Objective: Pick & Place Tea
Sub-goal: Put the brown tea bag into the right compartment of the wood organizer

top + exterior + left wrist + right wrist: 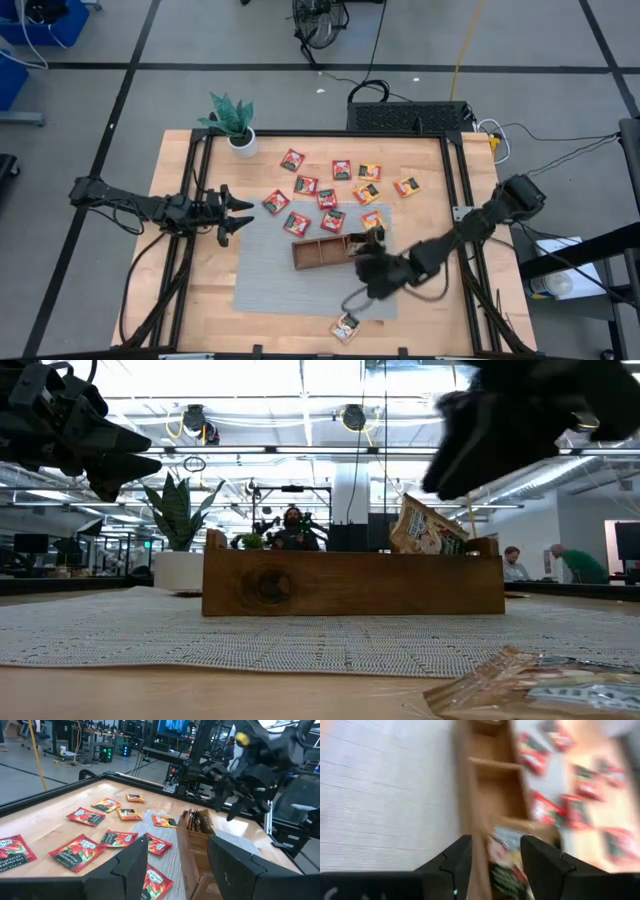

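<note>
Right wrist view showed the right hand (pixel 492 857) with fingers apart just above a dark green tea sachet (pixel 507 865) standing in the tray's (pixel 470 795) end compartment, a light, thin, crinkly packet probably best pinched by its upper edge.

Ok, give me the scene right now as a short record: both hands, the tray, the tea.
right hand: over the tray's right-end compartment, fingers apart, a sachet between them
sachet: standing tilted in that compartment, top above the wall
tray: on the grey mat, other two compartments look empty
left hand: open, hovering at the mat's left edge, holding nothing
loose tea: about a dozen sachets beyond the tray, one near the front edge
</note>
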